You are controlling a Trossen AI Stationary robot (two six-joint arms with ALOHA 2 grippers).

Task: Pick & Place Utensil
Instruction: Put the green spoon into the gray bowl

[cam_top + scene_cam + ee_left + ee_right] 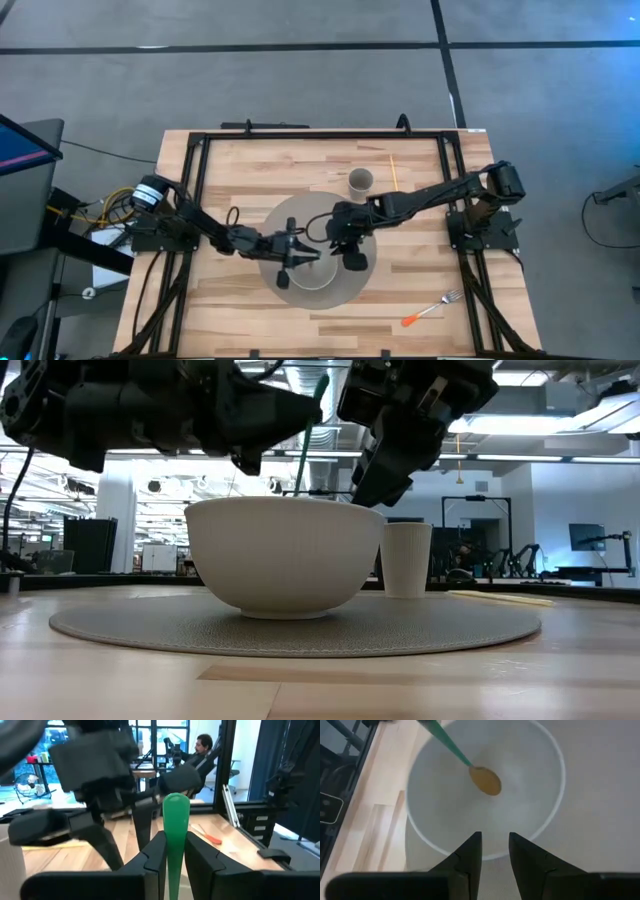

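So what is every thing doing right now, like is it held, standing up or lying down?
Spoon: held by its green handle, tilted, tip down inside the bowl.
Bowl: upright on the round mat.
Cup: standing upright beside the bowl.
Fork: lying flat on the table.
Left gripper: shut on the spoon.
Right gripper: open, above the bowl, holding nothing.

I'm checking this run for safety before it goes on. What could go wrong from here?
1. The left pincer grips the green spoon by its handle only; it could tilt or slip into the white bowl.
2. The right pincer hovers close above the bowl, so the arms might collide.
3. A bump could push the bowl toward the paper cup.
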